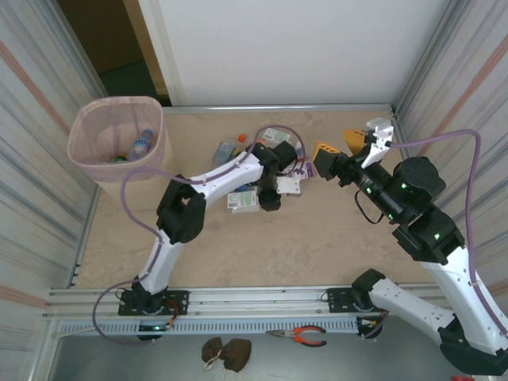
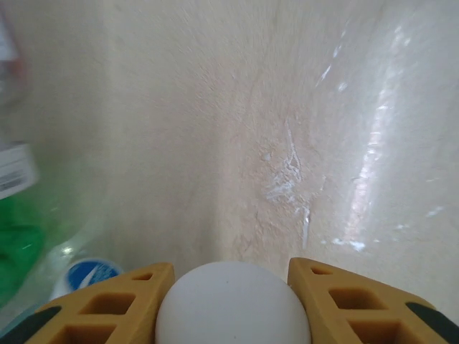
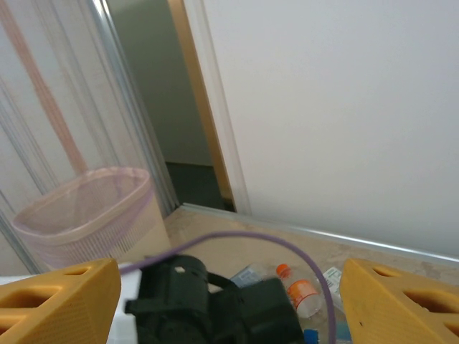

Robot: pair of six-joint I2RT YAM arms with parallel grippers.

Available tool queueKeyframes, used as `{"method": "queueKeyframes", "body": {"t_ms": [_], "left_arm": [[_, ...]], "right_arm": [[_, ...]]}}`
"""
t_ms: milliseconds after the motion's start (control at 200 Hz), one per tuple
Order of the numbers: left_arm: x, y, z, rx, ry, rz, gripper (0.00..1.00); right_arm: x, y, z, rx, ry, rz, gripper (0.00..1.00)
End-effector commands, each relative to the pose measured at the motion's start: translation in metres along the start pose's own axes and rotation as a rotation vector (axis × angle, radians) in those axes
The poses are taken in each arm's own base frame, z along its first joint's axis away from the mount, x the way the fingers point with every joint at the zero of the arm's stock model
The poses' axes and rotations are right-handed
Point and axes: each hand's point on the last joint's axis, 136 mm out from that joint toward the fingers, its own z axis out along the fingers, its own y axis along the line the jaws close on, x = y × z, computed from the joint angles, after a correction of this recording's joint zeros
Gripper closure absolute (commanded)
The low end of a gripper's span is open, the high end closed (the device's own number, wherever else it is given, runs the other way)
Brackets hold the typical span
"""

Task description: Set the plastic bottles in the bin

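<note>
In the middle of the tabletop (image 1: 262, 254): that's where the loose bottles (image 1: 225, 151) are. It's a small bunch lying on their sides around the left arm (image 1: 230, 171), well apart from the bin (image 1: 99, 168).
Bin spot: far-left corner. It's pale pink and see-through, with a bluish bottle (image 1: 141, 144) and something green already inside.
Left fingers (image 2: 107, 308): closed in on a white rounded thing (image 2: 233, 304), touching it on both sides. I'd guess it's one of the bottles, but I can't tell which part of it.
Right fingers (image 3: 57, 294): spread wide with nothing between them, hanging above the tabletop near the bunch.
Handling: my read is they're light, thin-walled, a bit squashy and slick, and they'll roll if nudged. I'd grab across the belly, not the cap. Go easy on the squeeze too, or one could squirt out sideways.
Looks: small drink bottles, mostly clear with printed labels. There's an orange-capped bottle (image 3: 301, 292) in the bunch, and a blurry green bottle (image 2: 14, 251) just beside the left fingers. A blue-and-white cap (image 2: 90, 272) sits next to that one.
</note>
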Motion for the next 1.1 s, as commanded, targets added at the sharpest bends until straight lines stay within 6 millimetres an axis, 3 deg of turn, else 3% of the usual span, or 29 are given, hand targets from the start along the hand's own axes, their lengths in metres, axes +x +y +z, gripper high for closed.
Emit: {"method": "queueKeyframes", "body": {"t_ms": [0,220,626,787,927,1097], "left_arm": [[-0.012,-0.007,-0.048,0.013,-0.137,-0.021,0.61],[-0.028,-0.011,-0.104,0.055,-0.360,-0.044,0.62],[-0.031,0.015,-0.232,0.073,-0.937,-0.217,0.62],[-0.019,0.050,-0.272,-0.015,-1.127,-0.438,0.63],[-0.008,0.067,-0.299,-0.065,-1.197,-0.610,0.62],[0.027,0.096,-0.325,-0.076,-1.250,-0.869,0.67]], "right_arm": [[-0.012,-0.001,-0.005,0.005,-0.043,0.022,0.21],[-0.013,-0.001,-0.004,0.004,-0.041,0.022,0.21],[-0.009,-0.002,-0.001,0.010,-0.038,0.017,0.21],[-0.007,-0.003,0.001,0.014,-0.035,0.015,0.21],[-0.007,-0.003,0.001,0.014,-0.033,0.014,0.21],[-0.008,-0.003,0.000,0.014,-0.032,0.012,0.21]]}}
